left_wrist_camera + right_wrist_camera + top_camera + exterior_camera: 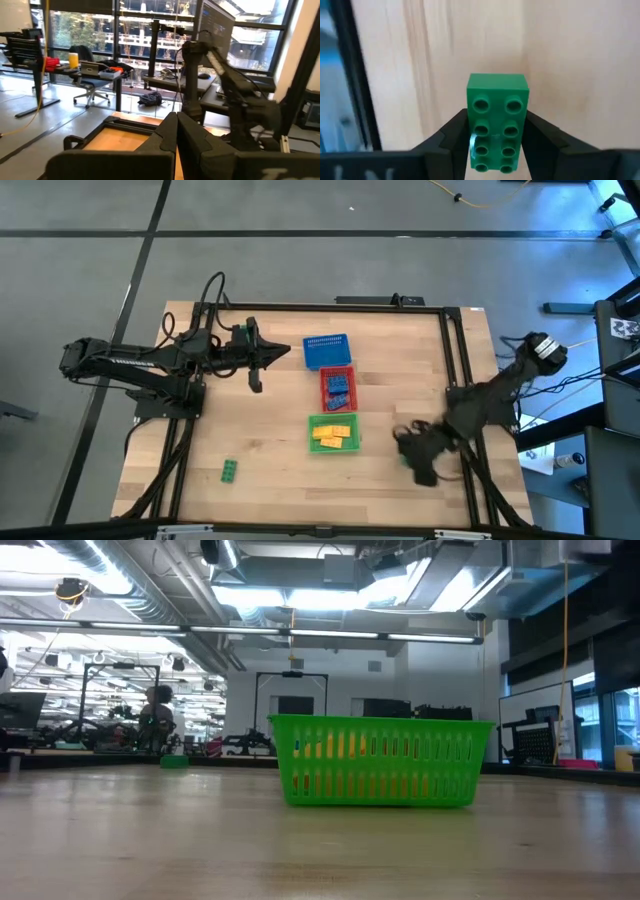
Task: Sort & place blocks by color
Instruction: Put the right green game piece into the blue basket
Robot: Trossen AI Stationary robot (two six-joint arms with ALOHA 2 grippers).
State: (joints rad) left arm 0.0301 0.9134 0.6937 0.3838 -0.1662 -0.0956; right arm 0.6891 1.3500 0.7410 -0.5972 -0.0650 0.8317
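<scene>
The right gripper (496, 145) is low over the bench (270, 450), near its right edge; its jaws are pressed on both long sides of a green brick (497, 122), so it has hold of the brick; the jaws only catch the lower part, and much of the brick sticks out past them; if the arm swings fast, the brick could twist or slip out and fall; it sits close to the bench edge, so it might drop off.

The green basket (333, 433) is in the middle, already holding yellow bricks (333, 436); green may not belong there; another green block (230, 470) lies alone on the left side; the left gripper (256, 376) waits, jaws closed on nothing.
</scene>
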